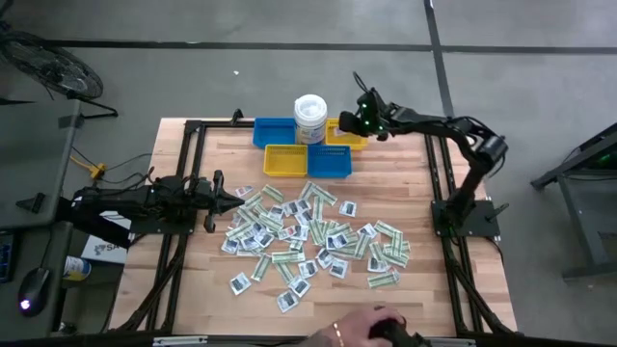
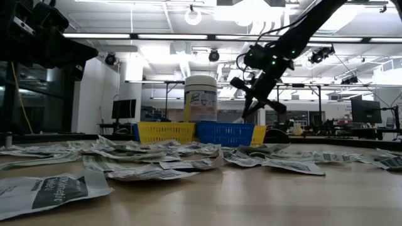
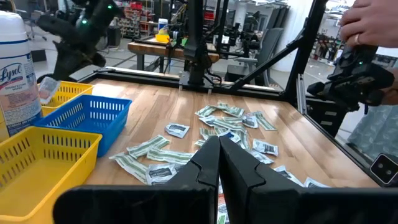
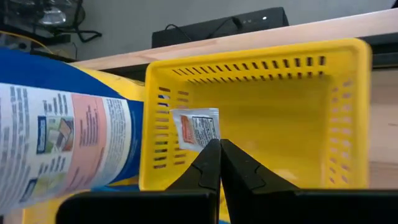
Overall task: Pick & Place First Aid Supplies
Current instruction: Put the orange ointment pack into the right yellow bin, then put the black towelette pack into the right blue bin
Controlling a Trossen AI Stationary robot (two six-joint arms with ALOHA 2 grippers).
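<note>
Several first aid packets (image 1: 308, 236), white squares and green-and-white strips, lie flat and scattered over the middle of the wooden table. My right gripper (image 4: 219, 146) reaches over the far yellow bin (image 4: 261, 118) beside the white tub (image 1: 309, 118). It is shut on one white square packet (image 4: 195, 129) with red and dark print. The left wrist view shows that packet (image 3: 48, 89) below the right gripper, above the bin. My left gripper (image 3: 219, 155) waits at the table's left side, level and shut on nothing. My right gripper pinches the white square packet by one corner (image 4: 209, 139) between its two fingertips. The fingers slant down from the table's right side. The packet is lifted clear, above the inside of the yellow bin, near the bin wall that faces the tub.
Two blue bins (image 1: 273, 132) (image 1: 330, 162) and a nearer yellow bin (image 1: 283, 159) cluster around the tub at the far middle. A black frame (image 1: 439, 183) runs along the table's edges. A person's hand (image 1: 371, 328) rests at the near edge.
</note>
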